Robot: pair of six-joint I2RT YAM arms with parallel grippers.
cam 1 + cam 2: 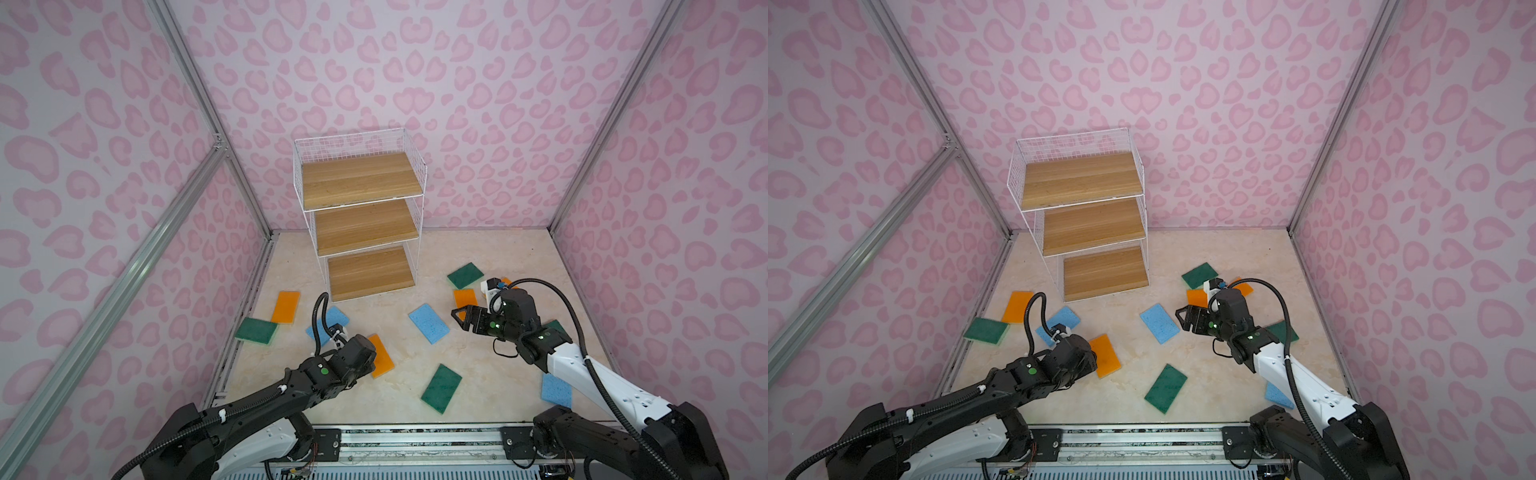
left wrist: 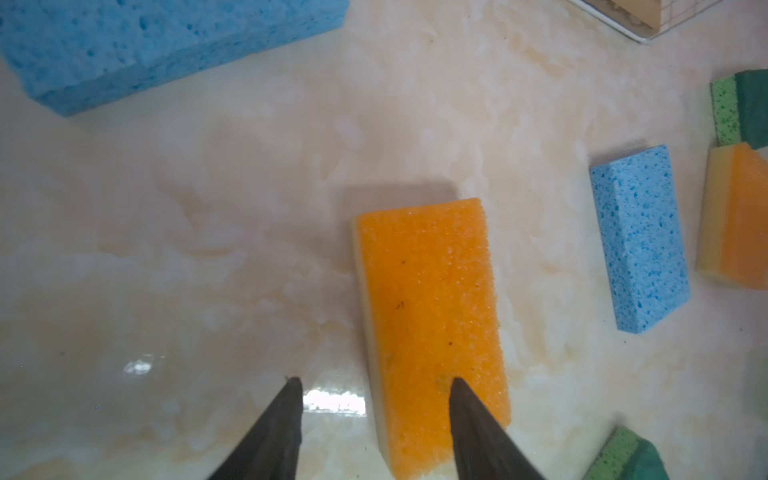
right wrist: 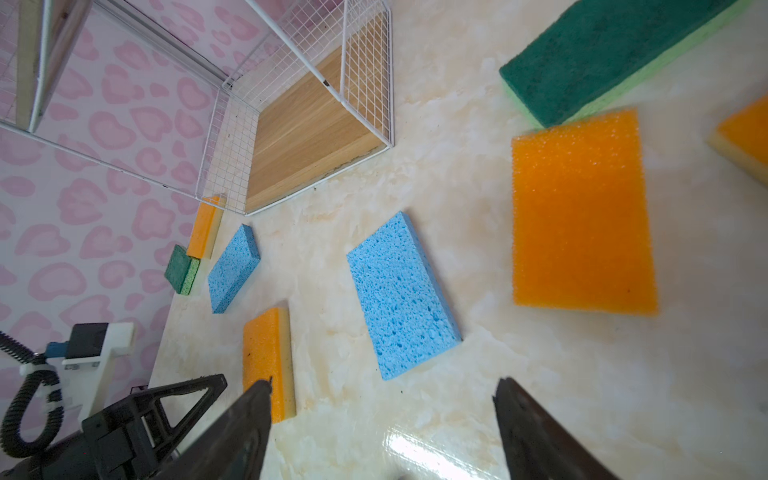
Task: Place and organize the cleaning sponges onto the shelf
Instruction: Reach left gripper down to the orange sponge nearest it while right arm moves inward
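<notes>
**A:** What is on the left side of the table (image 1: 374, 409)?

**B:** A green sponge (image 1: 256, 331) lies close to the left edge. It touches an orange sponge (image 1: 286, 306) behind it at a corner. Just right of them is a blue sponge (image 1: 332, 320), partly hidden by the left arm's cable.

**A:** And the left gripper (image 2: 374, 380)?

**B:** It is low over a second orange sponge (image 2: 428, 307). Its jaws stand partly apart. One fingertip is above the sponge's orange top, the other above bare table beside its long edge (so nothing is clamped).

**A:** Where is the shelf (image 1: 361, 180)?

**B:** It stands upright at the back, in the middle, near the back wall. All three wooden boards are bare, and bare table lies in front of it.

**A:** Further right?

**B:** A second blue sponge (image 1: 429, 323) lies alone with bare table around it. A second green sponge (image 1: 441, 388) sits nearer the front rail. The right gripper (image 3: 384, 380) hovers above the table, jaws wide, holding nothing. Behind it a third orange sponge (image 1: 465, 298) touches a third green sponge (image 1: 465, 275). A third blue sponge (image 1: 556, 390) lies near the front right corner, partly under the right arm.
</notes>
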